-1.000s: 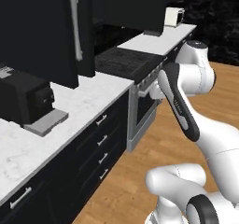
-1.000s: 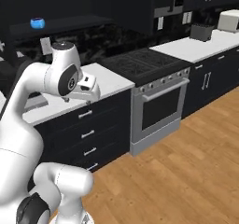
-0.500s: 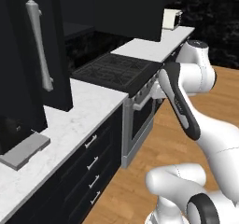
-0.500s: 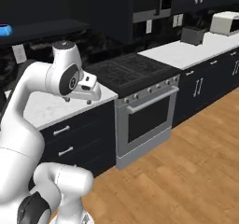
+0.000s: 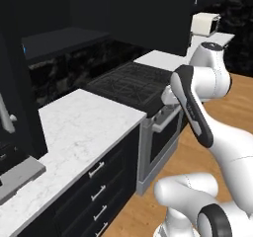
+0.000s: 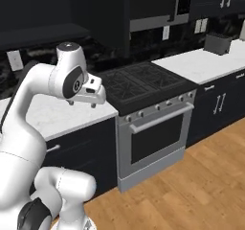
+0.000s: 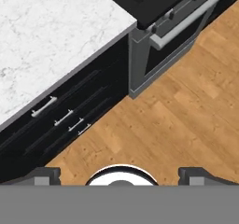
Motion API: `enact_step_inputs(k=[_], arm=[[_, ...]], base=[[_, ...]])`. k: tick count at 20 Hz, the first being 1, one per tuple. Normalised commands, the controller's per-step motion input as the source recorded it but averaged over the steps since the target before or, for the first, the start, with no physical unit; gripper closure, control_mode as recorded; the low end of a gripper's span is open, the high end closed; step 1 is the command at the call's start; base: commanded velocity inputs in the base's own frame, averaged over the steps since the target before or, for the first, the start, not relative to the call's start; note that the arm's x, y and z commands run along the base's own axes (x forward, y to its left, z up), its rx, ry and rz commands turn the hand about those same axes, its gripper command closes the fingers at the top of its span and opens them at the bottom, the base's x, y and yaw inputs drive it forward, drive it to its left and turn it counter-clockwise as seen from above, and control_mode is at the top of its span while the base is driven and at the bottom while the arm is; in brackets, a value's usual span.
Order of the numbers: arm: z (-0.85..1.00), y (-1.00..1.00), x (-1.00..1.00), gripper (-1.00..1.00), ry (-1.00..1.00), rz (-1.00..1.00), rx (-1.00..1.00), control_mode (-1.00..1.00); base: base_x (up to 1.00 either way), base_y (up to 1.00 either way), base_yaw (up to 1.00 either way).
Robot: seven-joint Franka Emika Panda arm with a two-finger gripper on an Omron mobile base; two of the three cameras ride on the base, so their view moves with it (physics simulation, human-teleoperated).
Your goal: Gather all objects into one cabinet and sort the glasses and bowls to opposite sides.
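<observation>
My gripper (image 7: 120,175) hangs open over the wood floor in front of the black drawers, with nothing between its fingertips (image 7: 45,174). In the right base view my hand (image 6: 92,91) is held close to the arm, beside the stove's left edge. The black wall cabinet's broad shelf (image 5: 64,36) runs above the marble counter, and its open door with a white bar handle (image 5: 5,113) stands at the far left. A thin bright blue sliver (image 5: 23,48), likely a blue bowl, peeks out at the shelf's left end. The tumbler and the reddish-brown bowl are out of view.
A white marble counter (image 5: 79,127) tops black drawers with short handles (image 7: 44,106). To its right is a stove with oven (image 6: 153,128), then more counter with a toaster (image 6: 217,42). A grey appliance base (image 5: 15,177) sits at the lower left. Wood floor (image 7: 177,120) lies open before the units.
The base has driven closer to the counter, so the whole scene spread outward: the stove now sits centred and the black appliance has almost left view. The arm keeps its pose, gripper still open.
</observation>
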Motion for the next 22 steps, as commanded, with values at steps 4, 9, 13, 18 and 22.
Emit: enact_step_inputs(k=[4, 9, 13, 18, 22], arm=[[0.00, 0.00, 0.00, -1.00, 0.00, 0.00, 0.00, 1.00], [0.00, 0.00, 0.00, -1.00, 0.00, 0.00, 0.00, 1.00], [0.00, 0.00, 0.00, -1.00, 0.00, 0.00, 0.00, 1.00], [0.00, 0.00, 0.00, -1.00, 0.00, 0.00, 0.00, 1.00], [0.00, 0.00, 0.00, -1.00, 0.00, 0.00, 0.00, 1.00]], base=[[0.47, -0.13, 0.25], [0.01, 0.00, 0.04], [0.20, 0.00, 0.33], [0.24, 0.00, 0.44], [0.25, 0.00, 0.50]])
